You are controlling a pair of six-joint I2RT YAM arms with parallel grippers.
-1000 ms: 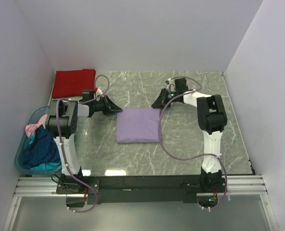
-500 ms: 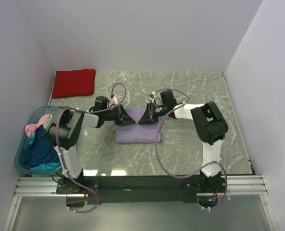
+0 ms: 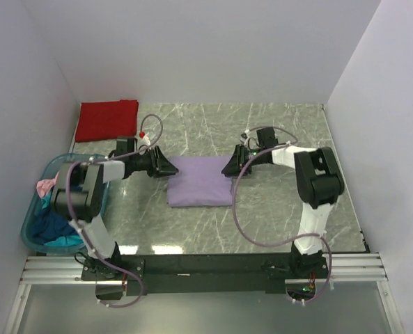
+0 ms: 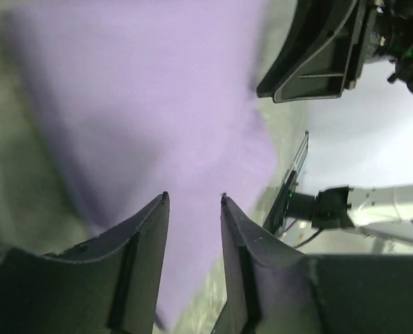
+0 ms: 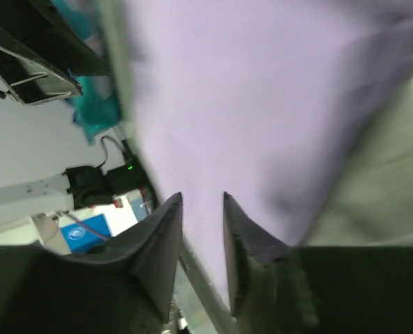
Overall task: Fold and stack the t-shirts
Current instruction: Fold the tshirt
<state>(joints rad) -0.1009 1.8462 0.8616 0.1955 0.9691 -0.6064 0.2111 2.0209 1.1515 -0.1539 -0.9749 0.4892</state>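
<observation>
1. Layout: the light purple folded cloth t-shirt (image 3: 200,182) lies flat as a neat rectangle on the grey-green marbled table top (image 3: 283,209), midway between the 2 arms; the red folded cloth t-shirt (image 3: 107,120) lies at the far left corner, well apart; the translucent teal plastic tub (image 3: 27,233) at the left edge holds a heap of loose pink, dark blue and teal shirts (image 3: 56,217).

2. Grippers: the left gripper (image 3: 170,169) sits at the far left corner of the purple rectangle; the right gripper (image 3: 227,169) sits at its far right corner. In each wrist view the fingers (image 4: 140,250) (image 5: 157,243) stand a narrow gap apart with nothing between them; purple cloth fills the view beyond the tips; contact with the cloth cannot be confirmed.

3. Step in hand (judged): folding of this shirt appears complete; transfer onto the red shirt remains.

4. Method: lower both grippers to the far edge; pinch all layers at each corner, not the top layer alone; lift both corners level and together; keep the spacing between the 2 grippers constant, since slack lets the soft folds open; align edges over the red shirt; release both sides together.
</observation>
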